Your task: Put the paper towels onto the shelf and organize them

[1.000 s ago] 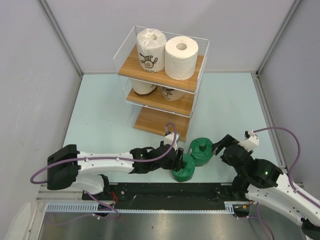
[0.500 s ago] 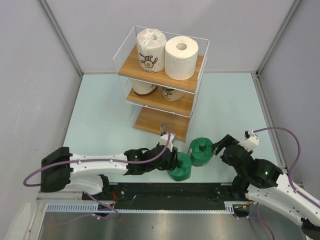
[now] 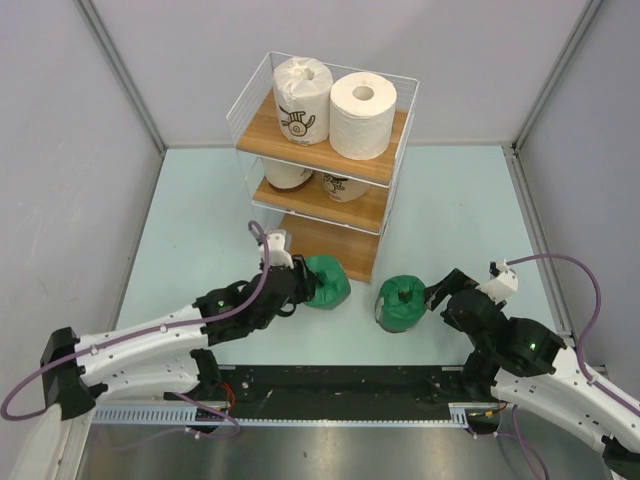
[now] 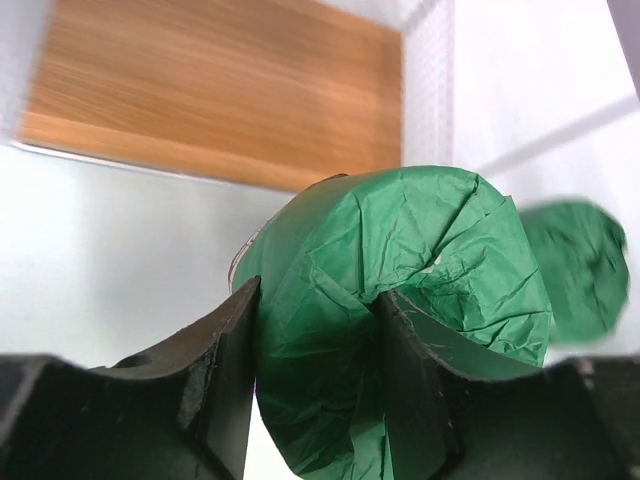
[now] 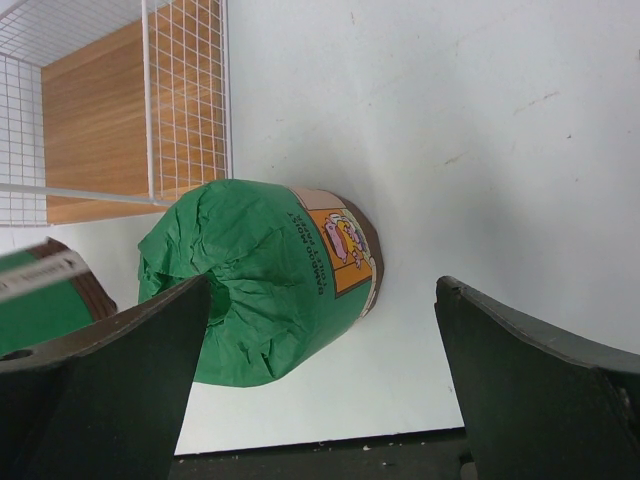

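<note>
The wire shelf [image 3: 262, 122] holds a logo roll [image 3: 302, 100] and a plain white roll [image 3: 362, 115] on its top board, and two beige rolls [image 3: 330, 185] on the middle board. Its bottom board [image 3: 318, 246] is bare and also shows in the left wrist view [image 4: 210, 95]. My left gripper [image 3: 302, 284] is shut on a green roll [image 3: 326, 283], held in front of that bottom board [image 4: 390, 290]. A second green roll [image 3: 402, 303] stands on the table. My right gripper [image 3: 437, 293] is open just right of it [image 5: 265, 280], not touching.
Grey walls enclose the pale table on the left, back and right. A dark rail [image 3: 340, 385] runs along the near edge between the arm bases. A purple cable [image 3: 560, 265] loops over the right arm.
My left gripper has lifted the green roll from beside the other green roll and carried it left and back, toward the shelf's bottom board. The right arm has not moved.
</note>
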Action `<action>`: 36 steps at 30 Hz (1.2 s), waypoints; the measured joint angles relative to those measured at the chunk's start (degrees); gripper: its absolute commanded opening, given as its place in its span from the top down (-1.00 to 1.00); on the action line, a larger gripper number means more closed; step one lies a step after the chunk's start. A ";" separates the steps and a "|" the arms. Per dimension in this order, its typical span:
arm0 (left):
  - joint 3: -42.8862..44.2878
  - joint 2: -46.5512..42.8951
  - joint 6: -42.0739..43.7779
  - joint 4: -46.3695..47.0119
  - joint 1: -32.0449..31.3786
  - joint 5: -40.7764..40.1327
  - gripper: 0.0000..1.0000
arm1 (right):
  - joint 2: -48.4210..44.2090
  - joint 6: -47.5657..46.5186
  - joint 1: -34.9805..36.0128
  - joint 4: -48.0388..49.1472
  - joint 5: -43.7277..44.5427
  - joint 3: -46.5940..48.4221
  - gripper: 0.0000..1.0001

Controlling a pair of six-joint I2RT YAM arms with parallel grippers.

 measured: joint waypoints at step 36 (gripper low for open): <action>3.61 25.35 -5.53 26.62 15.69 3.28 -0.03 | -0.33 0.02 0.04 -0.02 0.00 -0.02 -0.99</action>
